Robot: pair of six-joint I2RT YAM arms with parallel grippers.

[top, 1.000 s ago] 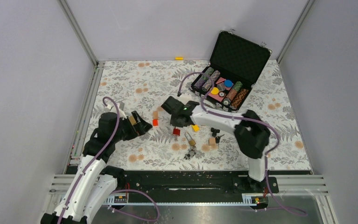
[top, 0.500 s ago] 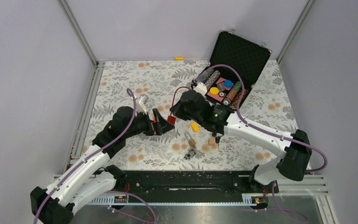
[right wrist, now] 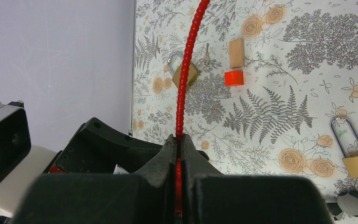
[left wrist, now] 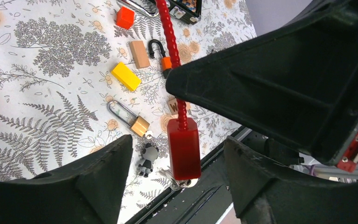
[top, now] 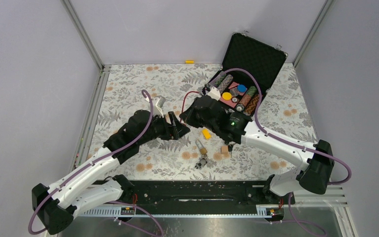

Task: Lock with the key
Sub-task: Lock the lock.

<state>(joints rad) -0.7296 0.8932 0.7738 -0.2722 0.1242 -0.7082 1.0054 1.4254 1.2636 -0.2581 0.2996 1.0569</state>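
Observation:
A red cable lock hangs in the air. My right gripper (right wrist: 177,140) is shut on its ribbed red cable (right wrist: 189,60), just above the red lock body (left wrist: 184,148). A silver key (left wrist: 182,183) sticks out of the body's lower end. My left gripper (left wrist: 177,142) is open, its jaws standing either side of the lock body without touching it. In the top view the two grippers meet at mid table, left gripper (top: 180,129) against right gripper (top: 188,117), and the cable (top: 189,94) loops back toward the case.
An open black case (top: 249,59) of poker chips stands at the back right. On the floral mat lie a brass padlock (top: 200,146), a panda keychain (top: 202,162), a yellow block (top: 206,134) and a wooden block (top: 224,149). A second brass padlock (right wrist: 185,72) lies further off.
My left arm has swung right and forward until its open jaws flank the hanging lock body. My right gripper has lifted the cable lock and moved slightly back.

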